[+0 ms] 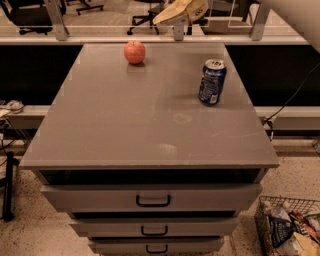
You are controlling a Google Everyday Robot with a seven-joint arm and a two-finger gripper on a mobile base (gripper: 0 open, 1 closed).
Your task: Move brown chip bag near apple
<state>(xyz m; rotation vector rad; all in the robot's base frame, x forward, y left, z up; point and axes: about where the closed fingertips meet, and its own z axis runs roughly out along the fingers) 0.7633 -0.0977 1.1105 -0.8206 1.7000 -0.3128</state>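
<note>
Camera view | brown chip bag (177,11) at top centre of frame, above the far edge of the tabletop (150,125), up and right of apple (135,52) | end effector (200,5) at top edge, by the bag's right end; its grip state cannot be told | blue soda can (212,81) upright, right of centre

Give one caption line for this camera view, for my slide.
Gripper at top edge holds chip bag aloft beyond apple; can stands at right.

We see a smooth, faintly glossy grey tabletop (150,125), a shiny metal can (212,81) at two o'clock, a matt apple (134,52) at eleven, and a crinkly chip bag (177,11) at twelve; the gripper is partly in view at the top edge.
</note>
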